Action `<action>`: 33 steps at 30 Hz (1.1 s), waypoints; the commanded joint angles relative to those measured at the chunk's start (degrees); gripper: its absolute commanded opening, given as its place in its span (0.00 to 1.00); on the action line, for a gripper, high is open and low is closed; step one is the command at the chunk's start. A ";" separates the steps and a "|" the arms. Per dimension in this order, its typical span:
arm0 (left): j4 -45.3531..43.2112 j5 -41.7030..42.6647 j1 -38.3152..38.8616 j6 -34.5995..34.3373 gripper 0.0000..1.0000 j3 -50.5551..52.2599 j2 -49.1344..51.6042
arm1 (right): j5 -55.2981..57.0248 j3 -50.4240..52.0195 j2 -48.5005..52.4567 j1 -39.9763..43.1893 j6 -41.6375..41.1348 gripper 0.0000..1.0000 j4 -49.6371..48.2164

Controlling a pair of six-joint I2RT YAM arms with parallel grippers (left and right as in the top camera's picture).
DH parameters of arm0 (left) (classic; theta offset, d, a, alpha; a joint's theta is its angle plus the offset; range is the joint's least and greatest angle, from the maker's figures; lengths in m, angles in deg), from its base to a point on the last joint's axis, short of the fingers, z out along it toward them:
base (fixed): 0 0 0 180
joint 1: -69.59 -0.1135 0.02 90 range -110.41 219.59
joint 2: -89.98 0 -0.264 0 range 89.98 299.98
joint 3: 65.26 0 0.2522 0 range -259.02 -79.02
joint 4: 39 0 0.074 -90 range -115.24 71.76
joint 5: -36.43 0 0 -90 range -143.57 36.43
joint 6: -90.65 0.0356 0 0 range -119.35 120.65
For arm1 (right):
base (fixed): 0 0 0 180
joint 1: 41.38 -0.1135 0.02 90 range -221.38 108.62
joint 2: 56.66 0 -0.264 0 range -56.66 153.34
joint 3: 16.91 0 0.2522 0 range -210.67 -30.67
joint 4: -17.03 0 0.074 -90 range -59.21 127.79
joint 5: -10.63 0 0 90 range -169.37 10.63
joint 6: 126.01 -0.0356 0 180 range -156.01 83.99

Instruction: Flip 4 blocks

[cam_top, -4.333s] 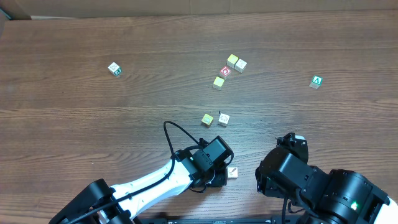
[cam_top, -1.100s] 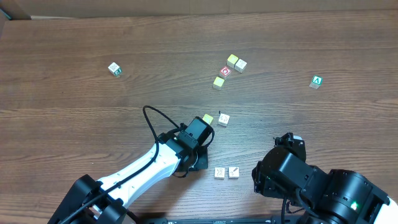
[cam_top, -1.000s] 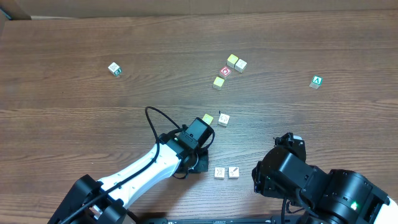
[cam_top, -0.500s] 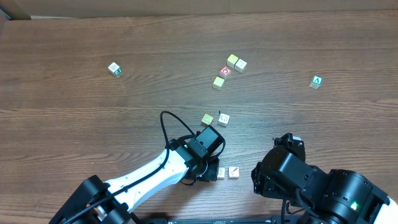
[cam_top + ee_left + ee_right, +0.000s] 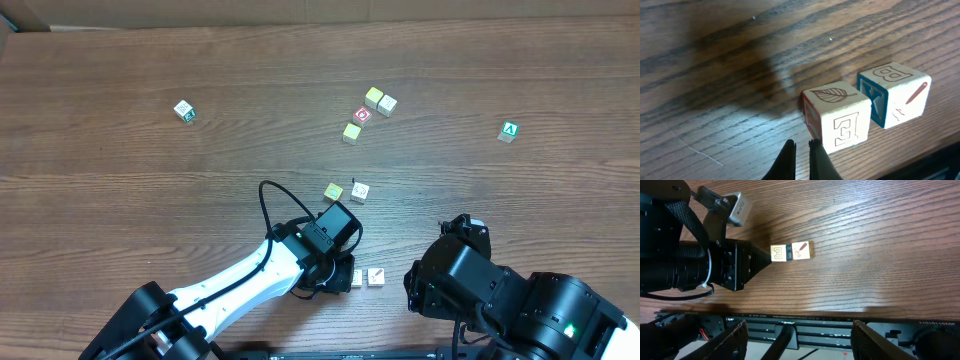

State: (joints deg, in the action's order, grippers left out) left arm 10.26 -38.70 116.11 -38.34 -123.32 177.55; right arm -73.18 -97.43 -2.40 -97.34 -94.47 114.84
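The left arm (image 5: 250,285) lies stretched low by the desk's (image 5: 150,200) near edge, left gripper (image 5: 801,149) pinched shut just beside the leaf-marked block (image 5: 837,117), right gripper (image 5: 800,335) spread wide, empty

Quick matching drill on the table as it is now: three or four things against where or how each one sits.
Things:
1. left hand
2. right hand
3. green A cube
4. leaf block

Places or states:
a. alone, far off to the right
b. shut, tips at a block's side
c. side by side with the blue-X block
d. open, nothing between the fingers

Pairs: 1-b; 2-d; 3-a; 4-c
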 commanded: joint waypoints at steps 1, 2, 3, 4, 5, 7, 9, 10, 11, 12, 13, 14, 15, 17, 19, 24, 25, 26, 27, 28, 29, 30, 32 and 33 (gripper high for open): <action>-0.24 2.23 0.39 -0.92 0.04 -0.02 0.55 | 0.15 -0.74 -0.46 -0.24 -0.04 0.67 -0.07; -0.24 2.58 0.39 -0.92 0.04 0.00 0.55 | 0.15 -0.74 -0.46 -0.24 -0.04 0.67 0.00; -0.22 2.69 0.39 -0.94 0.04 -0.02 0.55 | 0.15 -0.74 -0.46 -0.22 -0.04 0.67 0.11; -0.20 2.80 0.39 -0.94 0.04 -0.02 0.55 | 0.15 -0.74 -0.46 -0.24 -0.04 0.67 0.22; -0.09 2.78 0.39 -1.11 0.04 -0.02 0.55 | 0.15 -0.74 -0.46 -0.24 -0.04 0.67 0.31; 0.04 2.78 0.39 -1.36 0.04 0.00 0.55 | 0.13 -0.74 -0.46 -0.24 -0.02 0.67 0.35; 0.04 2.69 0.39 -1.36 0.04 0.00 0.55 | 0.15 -0.74 -0.46 -0.24 0.15 0.67 0.35; -0.04 2.54 0.39 -1.36 0.04 0.00 0.55 | 0.15 -0.74 -0.46 -0.24 0.15 0.67 0.35; -0.24 2.49 0.39 -1.36 0.04 0.00 0.55 | 0.15 -0.74 -0.46 -0.24 0.15 0.67 0.35; -0.57 2.43 0.39 -1.38 0.04 0.00 0.55 | 0.13 -0.74 -0.46 -0.24 0.15 0.67 0.35; -0.90 2.29 0.39 -1.38 0.04 0.00 0.55 | 0.13 -0.74 -0.46 -0.24 0.15 0.67 0.39; -1.09 2.12 0.39 -1.42 0.04 0.00 0.57 | 0.13 -0.74 -0.46 -0.22 0.15 0.67 0.44; -1.20 1.66 0.39 -1.95 0.04 0.00 0.61 | 0.13 -0.74 -0.48 -0.24 0.15 0.67 0.50; -1.51 1.25 0.39 -2.32 0.04 0.00 0.96 | 0.13 -0.74 -0.46 -0.24 0.15 0.67 0.81; -1.95 1.25 0.39 -2.38 0.04 0.00 1.62 | 0.15 -0.74 -0.46 -0.24 0.15 0.67 1.18; -3.30 1.36 0.39 -3.06 0.04 -0.02 5.01 | 0.13 -0.74 -0.46 -0.22 0.15 0.67 1.62; -3.72 1.64 0.39 -3.06 0.04 -0.02 5.81 | 0.13 -0.74 -0.46 -0.22 0.15 0.67 1.68; -4.24 1.92 0.39 -3.06 0.04 -0.02 6.62 | 0.11 -0.74 -0.46 -0.24 0.13 0.67 1.81; -4.68 2.38 0.39 -3.06 0.04 -0.02 7.26 | 0.13 -0.74 -0.46 -0.22 0.13 0.67 1.92; -5.11 2.64 0.39 -3.06 0.04 -0.02 7.74 | 0.11 -0.74 -0.46 -0.24 0.11 0.67 2.03; -5.42 2.78 0.37 -3.02 0.04 -0.02 7.93 | 0.09 -0.74 -0.46 -0.22 0.11 0.67 2.19; -5.55 2.80 0.37 -3.04 0.04 -0.02 7.93 | 0.09 -0.74 -0.46 -0.22 0.11 0.67 2.27; -5.77 2.80 0.37 -3.02 0.04 -0.02 7.91 | 0.04 -0.74 -0.46 -0.22 0.11 0.67 2.54; -5.90 2.75 0.37 -3.02 0.04 -0.02 7.91 | -0.11 -0.74 -0.46 -0.22 0.11 0.67 2.64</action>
State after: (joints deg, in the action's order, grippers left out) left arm 4.67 -35.64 116.11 -40.94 -123.43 183.78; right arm -73.20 -97.43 -2.40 -97.34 -94.45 117.42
